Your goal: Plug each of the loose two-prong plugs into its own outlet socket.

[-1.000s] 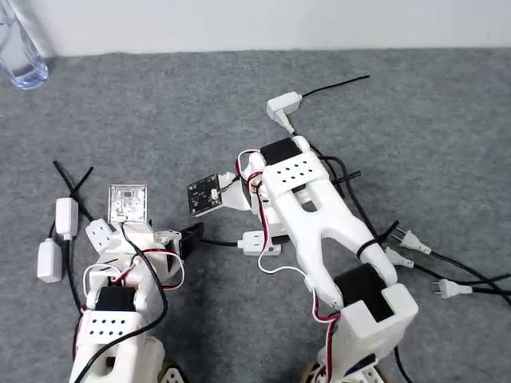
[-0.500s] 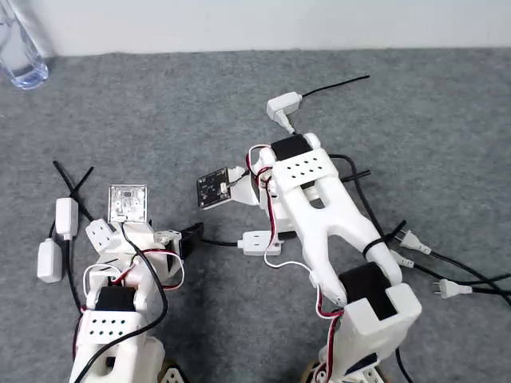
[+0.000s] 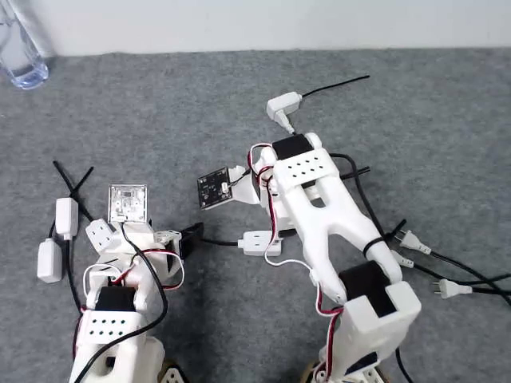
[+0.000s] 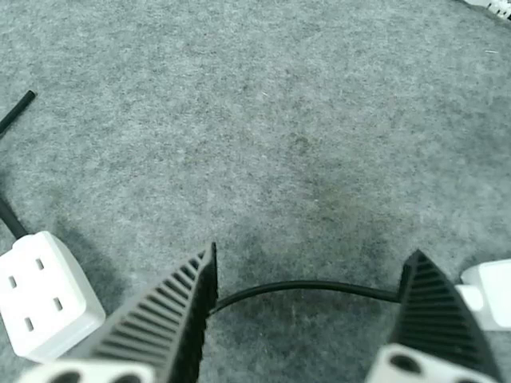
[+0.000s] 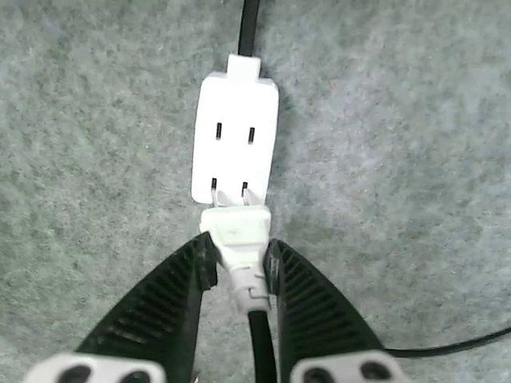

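Two-prong plug (image 5: 236,227): pinched in right gripper (image 5: 238,249), prongs now brought to outlet socket (image 5: 235,136) slots; arm settled, push-in pending; left gripper (image 4: 311,262) agape, empty

Mottled grey tabletop (image 3: 120,104). White plug (image 5: 236,227), silver prongs. White outlet block (image 5: 235,137), dark slots, black cord (image 5: 249,16). Black ridged jaws, white bases on right gripper (image 5: 237,243) and left gripper (image 4: 311,255). Red, white, black wiring (image 3: 269,209).

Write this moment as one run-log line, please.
right claw: shut on white plug | prongs: at slots of white outlet, not fully in | left claw: open over black cable
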